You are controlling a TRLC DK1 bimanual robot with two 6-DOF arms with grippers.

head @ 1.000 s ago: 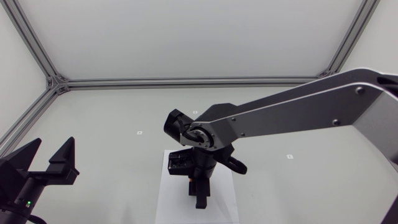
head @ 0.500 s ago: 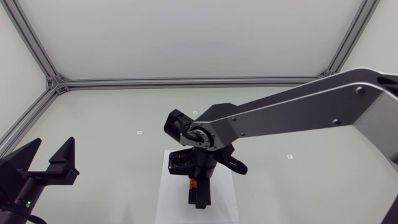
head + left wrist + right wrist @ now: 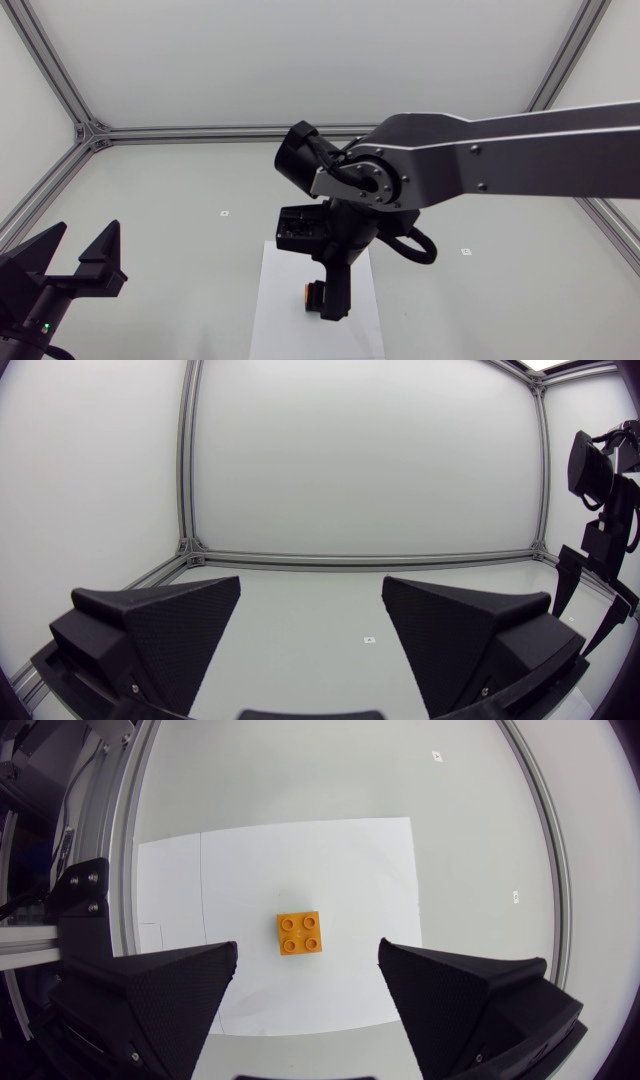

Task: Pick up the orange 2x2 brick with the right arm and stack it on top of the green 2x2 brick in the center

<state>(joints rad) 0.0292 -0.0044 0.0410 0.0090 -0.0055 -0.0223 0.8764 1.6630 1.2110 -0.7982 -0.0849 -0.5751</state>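
Right claw (image 3: 307, 952) above white sheet (image 3: 340, 870)

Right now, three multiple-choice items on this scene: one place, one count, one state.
1. Where is the orange brick? A) on the green brick B) on bare table C) held in the air
2. Studs on its top? A) two B) four C) six
3. Right gripper? A) shut on the brick B) open C) shut, empty
Key: 1 A, it sits on the green brick. 2 B, the right wrist view shows four. 3 B, its fingers stand apart, clear of the brick.
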